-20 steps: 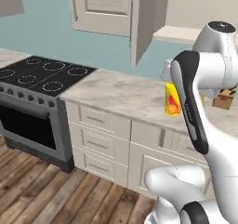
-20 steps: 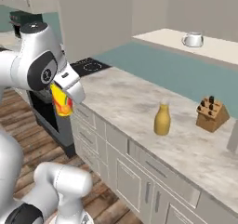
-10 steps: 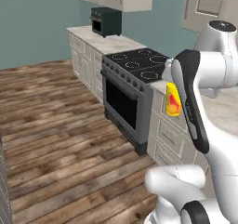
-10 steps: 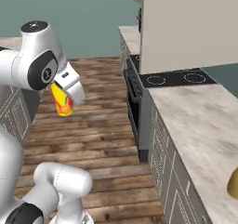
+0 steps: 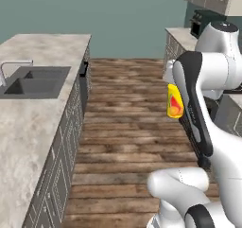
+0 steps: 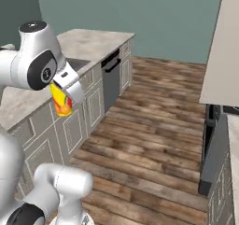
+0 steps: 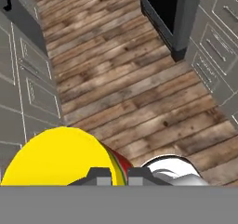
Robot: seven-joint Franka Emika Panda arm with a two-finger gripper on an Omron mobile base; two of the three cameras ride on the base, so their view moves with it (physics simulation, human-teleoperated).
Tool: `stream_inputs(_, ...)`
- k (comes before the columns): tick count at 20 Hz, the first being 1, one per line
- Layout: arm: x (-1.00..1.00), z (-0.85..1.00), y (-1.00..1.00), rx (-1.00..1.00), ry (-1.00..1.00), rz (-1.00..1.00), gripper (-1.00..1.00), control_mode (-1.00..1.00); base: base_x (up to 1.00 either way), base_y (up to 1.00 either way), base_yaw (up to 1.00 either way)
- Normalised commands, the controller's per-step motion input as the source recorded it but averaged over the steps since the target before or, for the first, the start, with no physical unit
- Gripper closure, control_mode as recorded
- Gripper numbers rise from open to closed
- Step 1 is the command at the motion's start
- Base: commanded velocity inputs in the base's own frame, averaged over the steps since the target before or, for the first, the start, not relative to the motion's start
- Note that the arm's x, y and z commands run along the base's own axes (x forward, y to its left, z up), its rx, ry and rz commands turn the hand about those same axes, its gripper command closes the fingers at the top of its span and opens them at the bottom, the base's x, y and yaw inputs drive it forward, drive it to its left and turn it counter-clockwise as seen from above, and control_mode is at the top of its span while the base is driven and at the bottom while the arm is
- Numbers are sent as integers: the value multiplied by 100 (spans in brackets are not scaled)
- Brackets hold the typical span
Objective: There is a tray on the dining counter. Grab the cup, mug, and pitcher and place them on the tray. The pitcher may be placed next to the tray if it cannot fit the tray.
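One yellow cup [image 5: 175, 101] hangs in the air at right of centre in the left base view, held up above the wooden floor [image 5: 132, 123]. The claw [image 7: 114, 176] is clenched on the cup; in the hand view its two dark tips sit at the bottom, with the cup's yellow body [image 7: 60, 158] filling the lower left just behind them. A kitchen counter with a sink [image 5: 33, 80] lies at left.
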Motion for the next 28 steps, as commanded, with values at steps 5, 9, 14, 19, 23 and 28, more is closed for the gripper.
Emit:
stream_inputs(5,0,0,0,0,0,0,100,100,33,-14,66)
stream_inputs(9,0,0,0,0,0,0,100,100,14,-13,59)
stream_inputs(14,0,0,0,0,0,0,100,100,-1,1,61)
stream_inputs(19,0,0,0,0,0,0,100,100,-13,23,72)
stream_inputs(23,0,0,0,0,0,0,100,100,-18,51,70)
stream_inputs(28,0,0,0,0,0,0,100,100,-9,61,64)
